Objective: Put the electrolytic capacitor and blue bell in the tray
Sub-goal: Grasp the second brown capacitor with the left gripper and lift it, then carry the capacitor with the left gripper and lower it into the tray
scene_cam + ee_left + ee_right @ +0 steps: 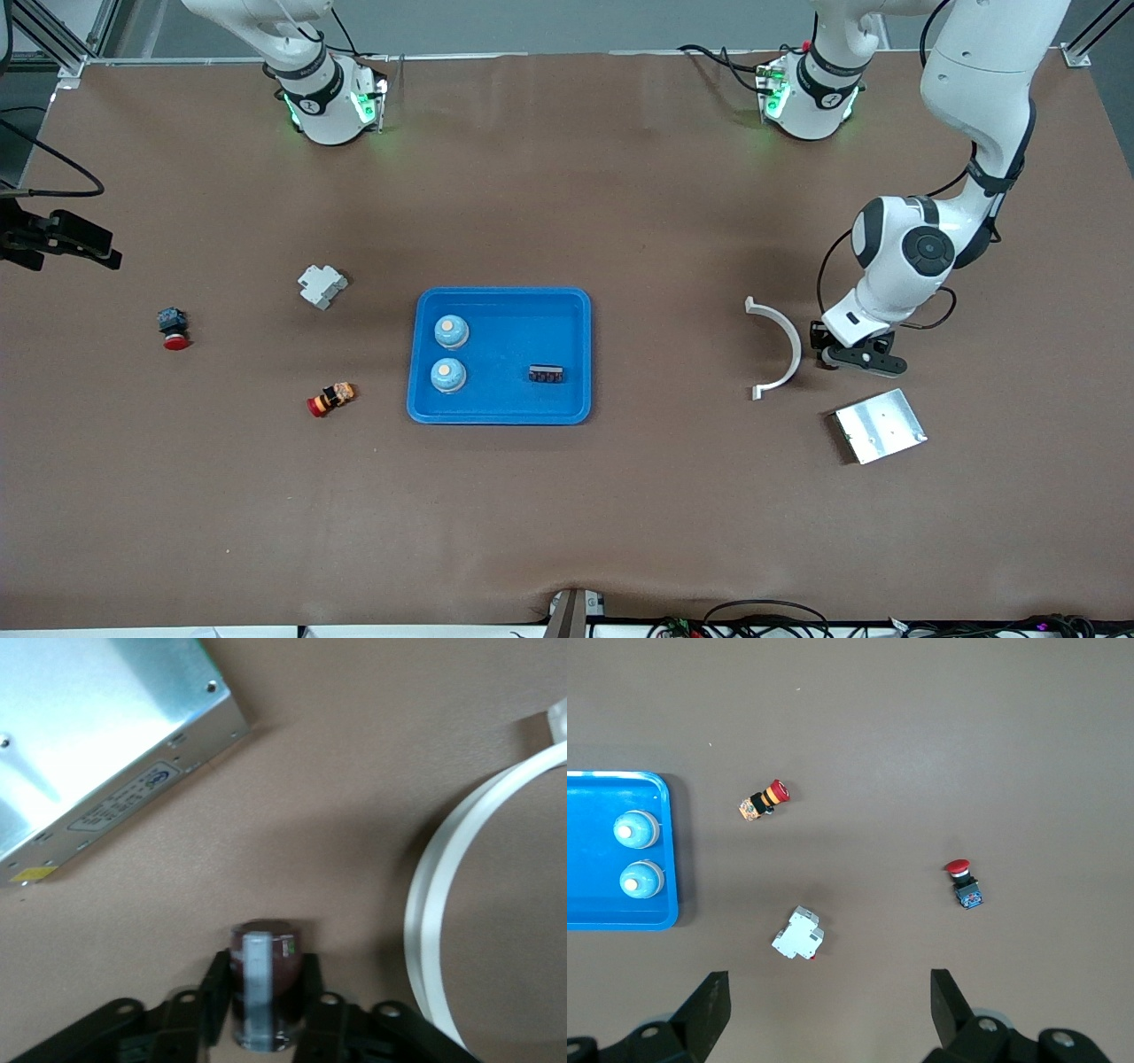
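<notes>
while the right arm waits, the left arm is down at its own end of the table.
left gripper (pixel 263 992): low at the table between the white curved strip (pixel 780 347) and the silver metal box (pixel 880 426), its black fingers (pixel 215 990) closed on the electrolytic capacitor (pixel 262 981).
electrolytic capacitor: dark cylinder with a pale stripe down its side, pinched between both fingers in the left wrist view; outside the tray, toward the left arm's end of the table; hidden by the gripper in the front view.
right gripper (pixel 830 1005): at the right arm's edge of the table, jaws spread wide and holding nothing, high over bare table.
tray (pixel 499 410): bright blue, in the middle of the table.
blue bells: two, both in the tray along the side toward the right arm; one blue bell (pixel 451 331) farther from the front camera, the other bell (pixel 448 375) nearer.
black block (pixel 547 374): small, in the tray, toward the left arm's side.
outside the tray, toward the right arm's end: white breaker (pixel 321 286), red-capped button on a blue-black body (pixel 173 328), and red-and-orange button (pixel 331 398) lying nearest the tray.
</notes>
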